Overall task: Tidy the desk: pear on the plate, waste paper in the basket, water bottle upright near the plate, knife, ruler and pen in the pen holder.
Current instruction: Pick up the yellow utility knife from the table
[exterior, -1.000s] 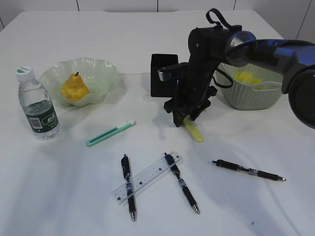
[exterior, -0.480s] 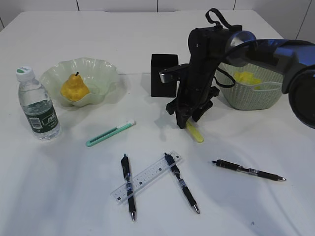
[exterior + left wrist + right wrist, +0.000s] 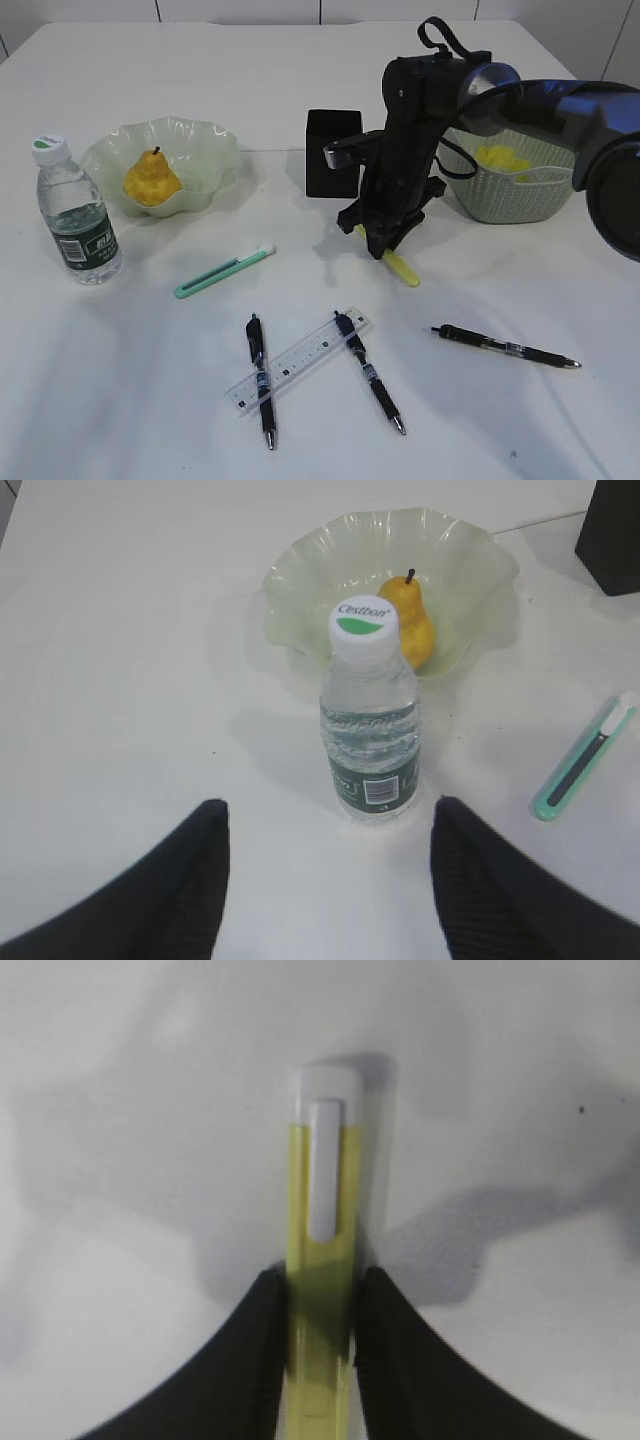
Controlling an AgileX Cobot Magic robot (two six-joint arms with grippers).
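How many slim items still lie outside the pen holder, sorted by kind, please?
Black pens: 3
Clear ruler: 1
Green knife: 1
Yellow knife, gripped by the right claw: 1
Total: 6

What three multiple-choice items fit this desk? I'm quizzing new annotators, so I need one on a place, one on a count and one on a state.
1. Where is the pear?
A. on the bare desk
B. on the plate
C. in the basket

2. How many black pens lie on the desk?
A. two
B. three
C. five

3. What is the right gripper doing?
A. open, holding nothing
B. shut on the yellow knife
C. shut on a black pen

Key:
1 B, the pear sits inside the wavy green dish.
2 B, two pens lie by the ruler and one lies further right.
3 B, the right wrist view shows both fingers pressed against the knife's sides.
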